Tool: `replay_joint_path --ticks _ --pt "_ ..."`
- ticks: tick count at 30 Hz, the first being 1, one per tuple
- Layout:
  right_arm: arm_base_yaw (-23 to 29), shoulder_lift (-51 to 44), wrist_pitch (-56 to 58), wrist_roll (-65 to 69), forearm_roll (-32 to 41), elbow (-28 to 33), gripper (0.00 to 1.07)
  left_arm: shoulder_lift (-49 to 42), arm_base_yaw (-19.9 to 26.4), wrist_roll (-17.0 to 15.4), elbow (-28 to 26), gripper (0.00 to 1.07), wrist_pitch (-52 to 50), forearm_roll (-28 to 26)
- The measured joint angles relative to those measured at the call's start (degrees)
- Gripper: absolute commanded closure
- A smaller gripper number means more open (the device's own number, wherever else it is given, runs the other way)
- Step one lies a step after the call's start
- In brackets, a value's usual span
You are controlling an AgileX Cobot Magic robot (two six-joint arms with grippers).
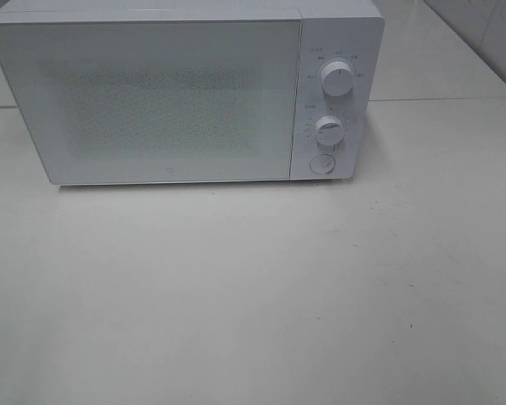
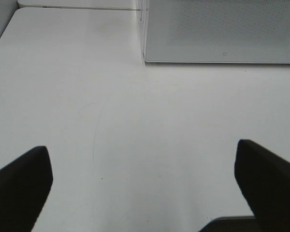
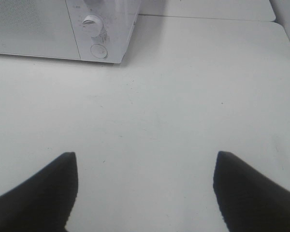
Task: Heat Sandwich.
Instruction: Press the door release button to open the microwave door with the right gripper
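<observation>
Exterior high, microwave (image 1: pixel 185 93): at the far side of the surface (image 1: pixel 253 295), door (image 1: pixel 143 97) shut flush, nothing legible through its speckled panel.
Exterior high, sandwich: not in view in any of the 3 views; behind the shut door or off frame, cannot tell which.
Exterior high, controls: upper dial (image 1: pixel 337 78), lower dial (image 1: pixel 329 129) and round button (image 1: pixel 322 164) stacked on the panel right of the door.
Exterior high, step: judged either the very start or the heating stage, no way of settling which. Calls next for a press on the round button to release the door if loading is to come, or a turn of a dial if the food is already inside.
Exterior high, room: wide bare stretch in front of the microwave; seam between 2 boards running off behind its right side.
Left wrist, left pincer (image 2: pixel 142 145): jaws wide apart, nothing between them, above bare surface.
Left wrist, edges: lower left corner of the microwave ahead, well apart from the fingertips; rounded surface corner beyond, on the side away from the microwave.
Right wrist, right pincer (image 3: pixel 146 154): jaws apart, empty.
Right wrist, edges: control panel ahead and to one side, with clear approach to the button; surface seam beyond, with plenty of open room around.
</observation>
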Motion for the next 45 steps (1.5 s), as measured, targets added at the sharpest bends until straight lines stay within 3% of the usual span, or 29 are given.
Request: replay_joint_path --ticks 26,34,45 --pt "-0.5 -0.1 -0.6 0.0 -0.4 -0.1 0.31 0.0 0.0 0.0 0.0 0.1 0.0 0.0" --pt "-0.5 2.5 -11.2 0.0 -0.3 -1.3 0.31 0.0 0.0 0.0 0.0 0.1 0.0 0.0" --pt "-0.5 14.2 -27.6 0.0 -0.3 -0.3 0.31 0.0 0.0 0.0 0.0 0.1 0.0 0.0"
